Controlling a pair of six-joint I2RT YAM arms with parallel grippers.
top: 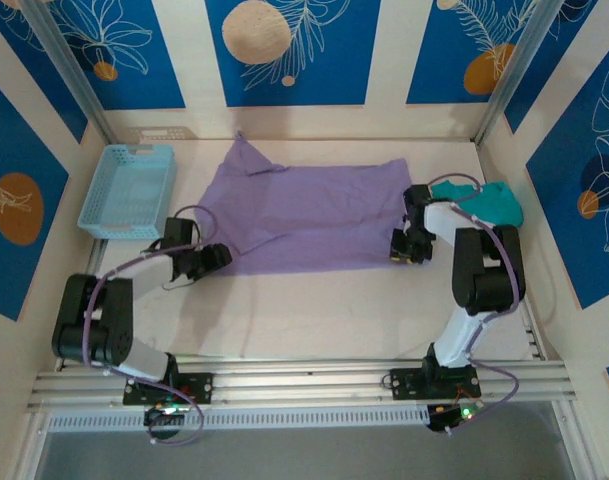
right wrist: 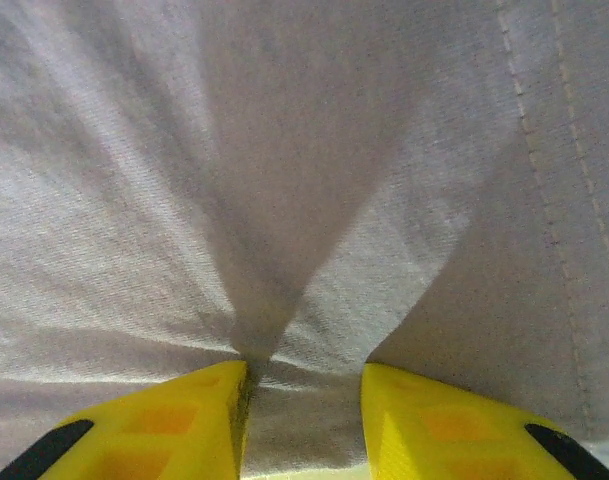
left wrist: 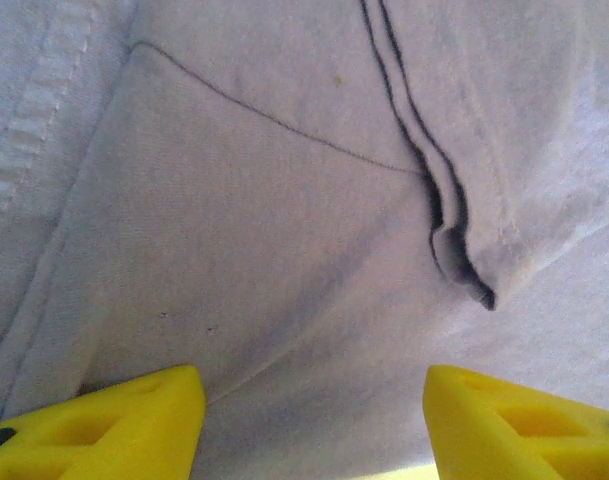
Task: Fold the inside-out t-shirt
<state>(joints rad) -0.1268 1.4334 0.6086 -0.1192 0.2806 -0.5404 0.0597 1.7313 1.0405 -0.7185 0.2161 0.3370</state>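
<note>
The inside-out t-shirt lies spread flat across the middle of the table, lavender-purple, with one sleeve pointing toward the back wall. My left gripper sits low at the shirt's near-left edge. In the left wrist view it is open, with its yellow fingers wide apart over a seam and a fold of the cloth. My right gripper is at the shirt's near-right corner. In the right wrist view it is partly open over a bunched ridge of the fabric, and creases fan out from there.
A light blue basket stands at the back left beside the shirt. A smaller teal-green shirt lies crumpled at the right, just behind my right arm. The aluminium rail runs along the near edge, with bare tabletop between it and the shirt.
</note>
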